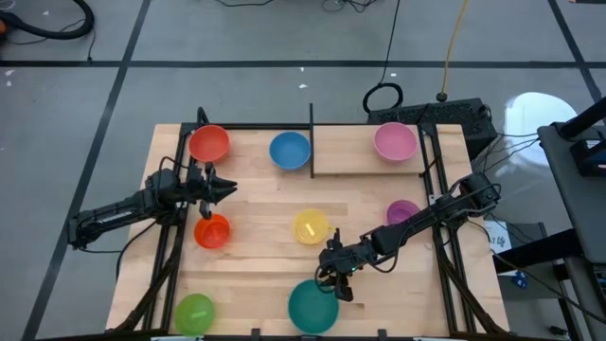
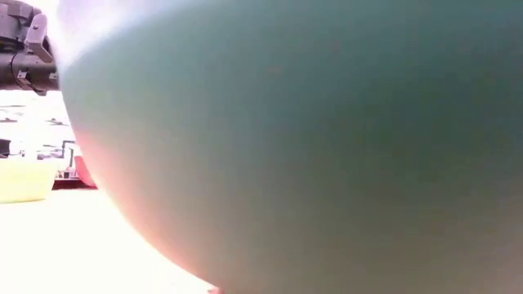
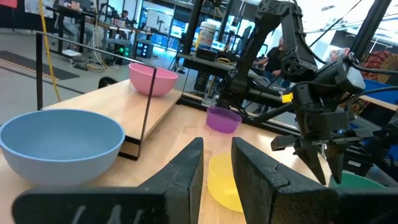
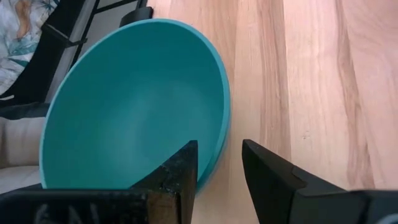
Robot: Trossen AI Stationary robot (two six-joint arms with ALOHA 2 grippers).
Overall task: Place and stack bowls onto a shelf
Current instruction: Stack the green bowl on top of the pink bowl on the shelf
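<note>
We see the large teal bowl at the table's near edge, centre, with the right gripper above its far rim, fingers apart, one inside and one outside the rim. The yellow bowl sits just beyond. The shelf lies far right and carries the pink bowl; the blue bowl stands beside its left edge. The left gripper hovers at the left between the red bowl and the orange bowl, fingers slightly apart.

Bare tabletop between yellow bowl and orange bowl; shelf blocked only by pink bowl and black upright bar.
</note>
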